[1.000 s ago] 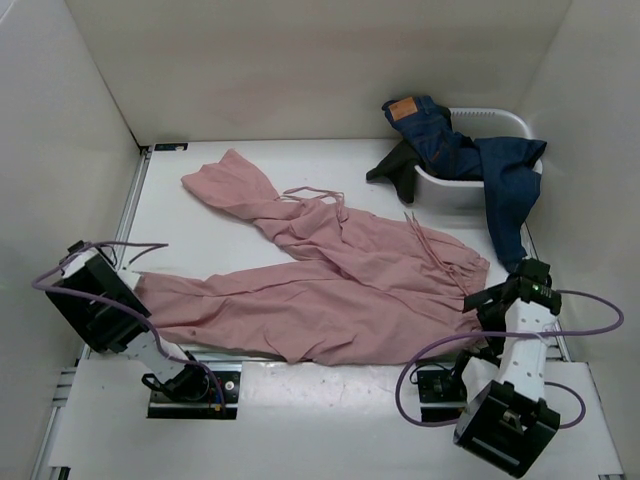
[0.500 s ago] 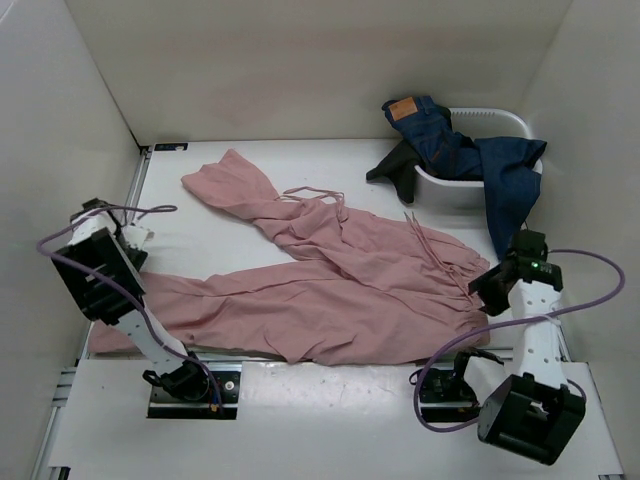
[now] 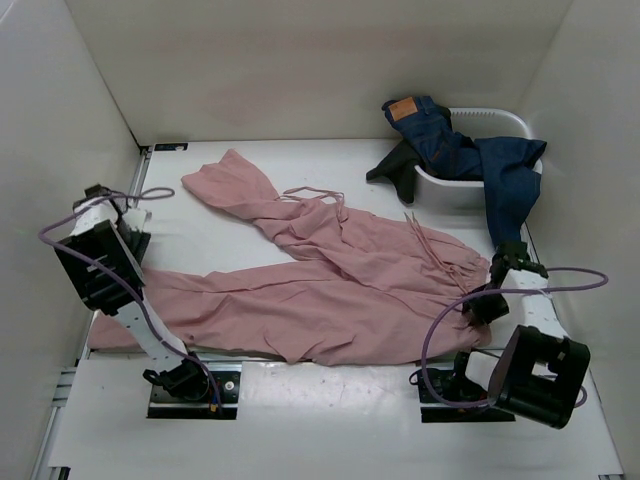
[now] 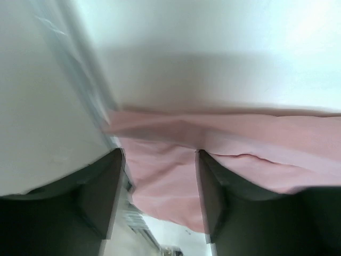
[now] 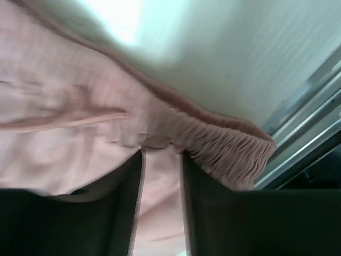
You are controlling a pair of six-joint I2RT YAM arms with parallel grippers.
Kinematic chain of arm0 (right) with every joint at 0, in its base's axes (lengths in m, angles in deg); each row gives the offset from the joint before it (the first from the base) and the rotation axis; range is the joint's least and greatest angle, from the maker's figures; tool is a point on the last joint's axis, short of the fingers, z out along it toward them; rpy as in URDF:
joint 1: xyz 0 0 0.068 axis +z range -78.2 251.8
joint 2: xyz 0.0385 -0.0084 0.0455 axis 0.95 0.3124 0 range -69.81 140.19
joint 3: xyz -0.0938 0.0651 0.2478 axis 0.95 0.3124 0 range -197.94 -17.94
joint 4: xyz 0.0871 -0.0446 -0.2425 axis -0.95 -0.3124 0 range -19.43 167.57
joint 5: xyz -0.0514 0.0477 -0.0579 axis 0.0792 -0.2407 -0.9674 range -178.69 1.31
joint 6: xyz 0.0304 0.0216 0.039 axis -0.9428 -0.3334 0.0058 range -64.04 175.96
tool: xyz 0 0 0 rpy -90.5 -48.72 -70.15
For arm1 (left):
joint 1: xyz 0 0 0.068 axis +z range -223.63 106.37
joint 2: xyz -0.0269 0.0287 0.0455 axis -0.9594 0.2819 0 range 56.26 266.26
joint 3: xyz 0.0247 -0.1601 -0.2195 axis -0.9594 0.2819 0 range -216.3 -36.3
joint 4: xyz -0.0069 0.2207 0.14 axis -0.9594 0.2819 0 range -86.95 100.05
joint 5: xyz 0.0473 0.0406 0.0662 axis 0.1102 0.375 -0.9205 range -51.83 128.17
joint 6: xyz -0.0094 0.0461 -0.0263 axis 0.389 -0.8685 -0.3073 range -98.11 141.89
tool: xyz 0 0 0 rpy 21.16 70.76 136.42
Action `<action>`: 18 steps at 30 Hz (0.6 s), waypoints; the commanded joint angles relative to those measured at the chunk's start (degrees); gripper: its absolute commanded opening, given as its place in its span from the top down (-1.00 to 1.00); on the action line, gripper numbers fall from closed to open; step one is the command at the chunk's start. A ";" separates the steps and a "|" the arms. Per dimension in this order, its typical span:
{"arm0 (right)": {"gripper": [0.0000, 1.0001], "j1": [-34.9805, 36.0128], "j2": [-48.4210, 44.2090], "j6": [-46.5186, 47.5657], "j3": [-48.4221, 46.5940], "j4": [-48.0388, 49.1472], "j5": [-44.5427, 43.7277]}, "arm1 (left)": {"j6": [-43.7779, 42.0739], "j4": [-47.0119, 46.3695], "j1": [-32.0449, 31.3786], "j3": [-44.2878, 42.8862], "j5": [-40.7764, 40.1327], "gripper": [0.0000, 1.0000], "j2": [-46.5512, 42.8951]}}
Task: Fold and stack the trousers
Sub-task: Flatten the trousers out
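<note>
The dusty-pink trousers (image 3: 330,280) lie spread across the table, one leg running to the far left and the other towards the near left. Their gathered waist (image 5: 229,149) is at the right. My right gripper (image 3: 483,303) is down at that waist end. In the right wrist view its jaws (image 5: 162,154) have narrowed on a strip of pink fabric just inside the waistband. My left gripper (image 3: 132,240) hangs over the near leg's end at the left edge. In the left wrist view it (image 4: 160,197) stands open above the pink cloth (image 4: 240,144), not pinching it.
A white basket (image 3: 470,190) at the back right holds blue jeans (image 3: 440,140), which spill over its rim, and a dark garment (image 3: 395,170) hangs off its left side. White walls close in the table. A metal rail (image 5: 303,138) runs right beside the waist.
The right gripper has dropped onto the waist end and its jaws have closed in from wide open. The left arm has swung towards the back of the table, jaws narrowing slightly.
</note>
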 commanded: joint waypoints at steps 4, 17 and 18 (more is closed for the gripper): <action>-0.17 0.23 -4.01 1.16 -13.04 -1.41 -3.95 | 3.46 1.97 -6.38 -18.14 15.49 -0.64 -4.65; -0.60 1.90 25.85 10.58 -36.25 5.62 3.60 | 11.57 -9.44 -22.30 -48.16 20.63 -0.91 27.89; -0.60 1.90 27.61 10.57 -37.30 6.32 4.14 | 11.03 -10.68 -23.96 -44.74 18.86 -0.94 27.89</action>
